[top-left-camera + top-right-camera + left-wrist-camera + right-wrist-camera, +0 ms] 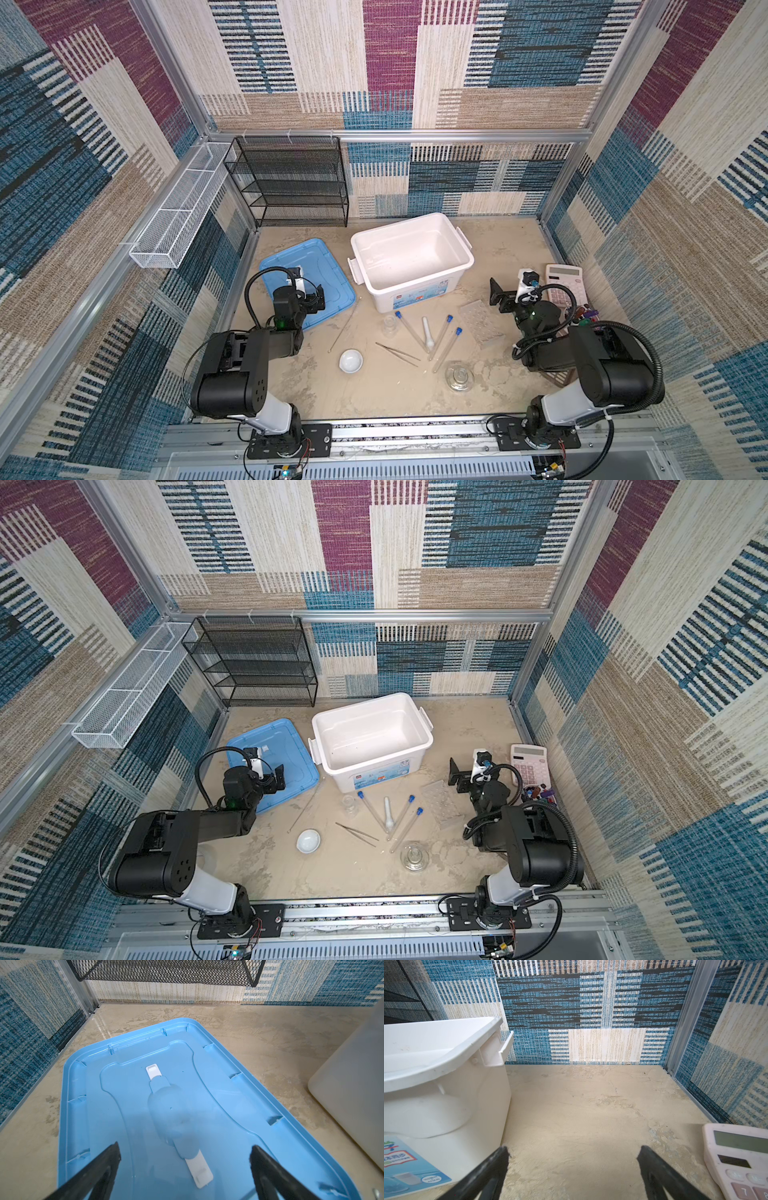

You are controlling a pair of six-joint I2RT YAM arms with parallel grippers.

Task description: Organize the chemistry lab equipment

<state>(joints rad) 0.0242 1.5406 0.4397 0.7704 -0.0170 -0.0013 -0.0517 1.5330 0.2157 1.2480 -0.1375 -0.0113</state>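
Left gripper (185,1153) spread empty above the blue lid (228,1126); right gripper (573,1153) likewise wide over the mottled beige tabletop (581,1105). Patchwork carpet walls (395,62) enclose it.

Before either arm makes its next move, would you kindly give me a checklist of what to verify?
1. Left gripper open and empty, above the blue lid: ok.
2. Right gripper open and empty, above bare table: ok.
3. White bin uncovered and unobstructed: ok.
4. Three tubes clear of the pestle: cannot tell, they lie crowded together.
5. Tweezers and small white bowl lying free: ok.
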